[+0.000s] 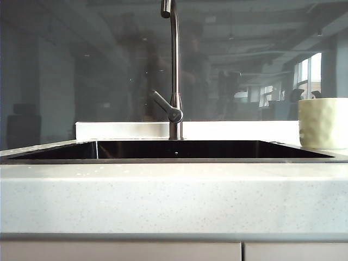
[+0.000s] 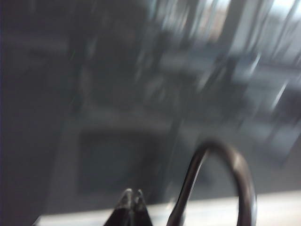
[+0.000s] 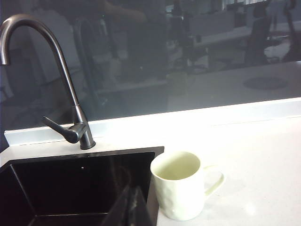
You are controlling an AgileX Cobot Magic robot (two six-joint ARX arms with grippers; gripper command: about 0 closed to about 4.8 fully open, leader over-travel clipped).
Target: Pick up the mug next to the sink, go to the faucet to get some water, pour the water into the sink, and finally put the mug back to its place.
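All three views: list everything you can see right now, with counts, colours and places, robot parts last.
mug: one, pale cream, upright on the counter just right of the sink, handle pointing away from the basin
sink: one, black basin, grey rim, set in the counter
faucet: one, brushed steel, behind the sink, lever angled left
counter: one, speckled white
glass backsplash: one, dark, reflective
left gripper: one, black, nearly shut, near the faucet's curve
right gripper: one, black, shut, empty, short of the mug
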